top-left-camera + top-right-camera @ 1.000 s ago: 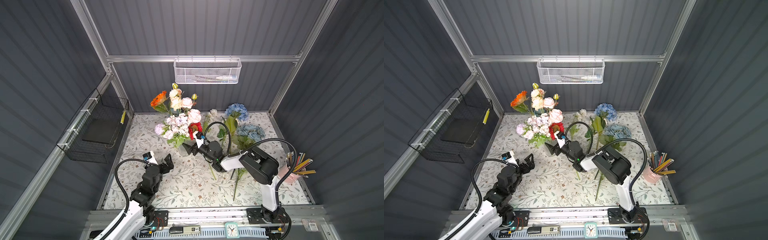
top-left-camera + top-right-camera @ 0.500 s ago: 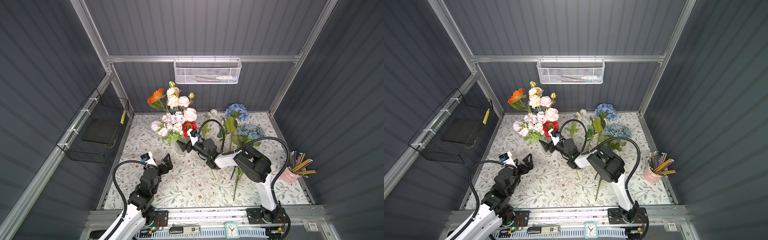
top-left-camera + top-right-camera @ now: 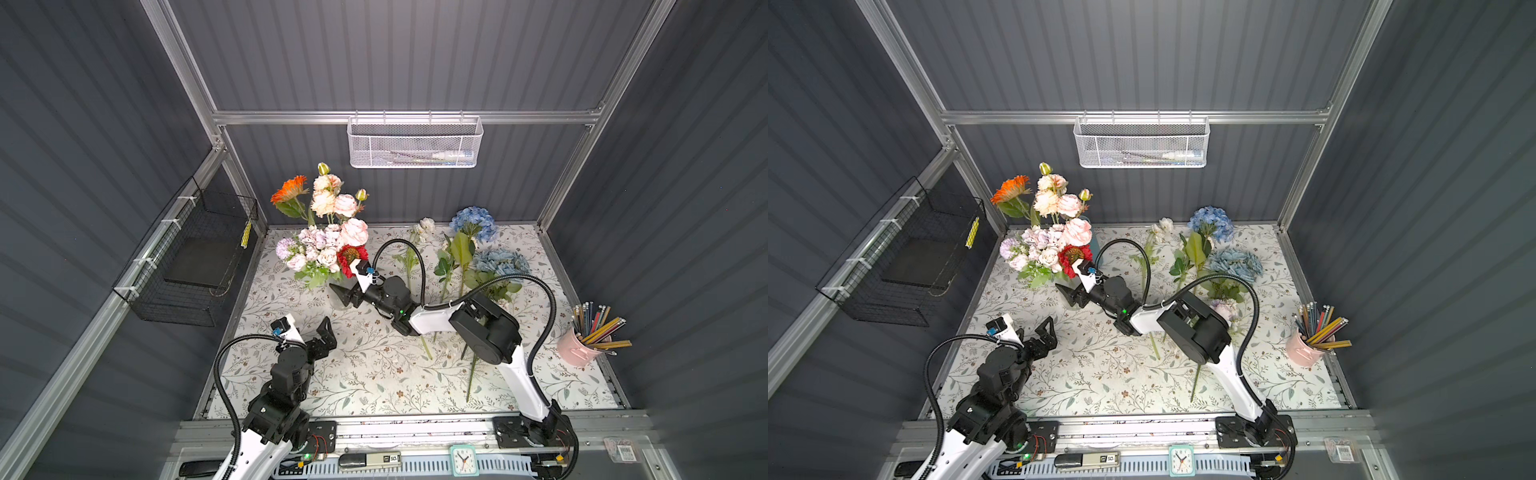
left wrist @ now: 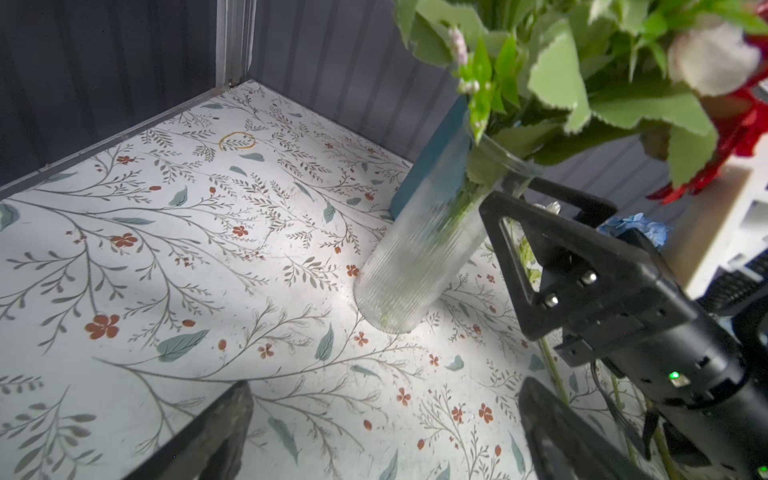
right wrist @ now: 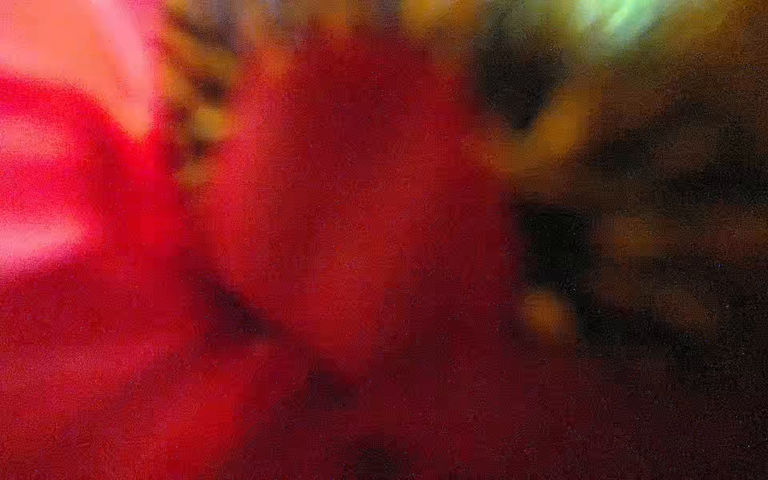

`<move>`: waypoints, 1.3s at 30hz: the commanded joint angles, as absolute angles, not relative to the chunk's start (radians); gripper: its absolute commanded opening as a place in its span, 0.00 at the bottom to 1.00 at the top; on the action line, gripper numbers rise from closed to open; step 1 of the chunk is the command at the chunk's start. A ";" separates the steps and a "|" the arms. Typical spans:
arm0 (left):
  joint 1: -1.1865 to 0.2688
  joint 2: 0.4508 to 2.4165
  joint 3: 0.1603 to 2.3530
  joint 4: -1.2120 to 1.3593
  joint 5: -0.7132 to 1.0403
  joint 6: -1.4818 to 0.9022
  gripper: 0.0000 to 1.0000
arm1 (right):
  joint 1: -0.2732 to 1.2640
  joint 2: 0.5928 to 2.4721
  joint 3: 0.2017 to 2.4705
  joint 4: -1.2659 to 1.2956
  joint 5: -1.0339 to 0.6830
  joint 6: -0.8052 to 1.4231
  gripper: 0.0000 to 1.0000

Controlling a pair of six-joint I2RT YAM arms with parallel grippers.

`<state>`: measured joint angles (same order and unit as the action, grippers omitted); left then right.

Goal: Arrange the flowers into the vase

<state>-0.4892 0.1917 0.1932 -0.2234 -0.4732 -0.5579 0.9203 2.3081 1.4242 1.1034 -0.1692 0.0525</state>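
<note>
And here, a ribbed clear glass vase, tilted over the floral-printed white mat and blurred in the left wrist view. Hard to say whether resting on its base or just lifted. Clamped high on its wall by the black right gripper, with one finger in front of the glass and the other behind, set wide to take the vase's girth.

Crammed into the vase, the flowers: an orange daisy-like head up top, peach and pink roses beneath, lilac and pale blooms lower, a red daisy-like head right above the gripper. Only blurred red across the right wrist view, very close to that lens.

Lying flat on the mat to the right of the vase in both top views, more long green stems: a small white bloom, a blue hydrangea, a dusty-blue bunch, partly covered by the right arm.

In front of the vase and a touch left, hovering over the mat, the black left gripper, spread to its widest, empty, well apart from the glass.
</note>
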 commanded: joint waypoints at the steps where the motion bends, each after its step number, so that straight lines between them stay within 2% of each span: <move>1: -0.485 0.161 0.250 -0.335 -0.490 -0.550 1.00 | 0.943 2.356 1.523 1.029 -0.198 0.056 0.83; 11: -0.485 0.149 0.293 -0.406 -0.490 -0.552 1.00 | 0.969 2.493 1.781 0.892 -0.234 0.063 0.83; 16: -0.485 0.153 0.303 -0.408 -0.483 -0.548 1.00 | 0.969 2.500 1.801 0.885 -0.244 0.061 0.83; 19: -0.485 0.166 0.302 -0.388 -0.453 -0.537 1.00 | 0.967 2.445 1.715 0.931 -0.225 0.042 0.85; 25: -0.485 0.278 0.265 -0.222 -0.315 -0.512 1.00 | 0.945 2.263 1.402 1.078 -0.184 0.034 0.87; 33: -0.488 0.613 0.234 0.172 -0.236 -0.534 1.00 | 0.889 1.977 0.996 1.166 -0.082 0.045 0.91; 39: -0.489 0.853 0.258 0.431 -0.238 -0.531 1.00 | 0.781 1.902 0.952 1.133 -0.102 0.058 0.93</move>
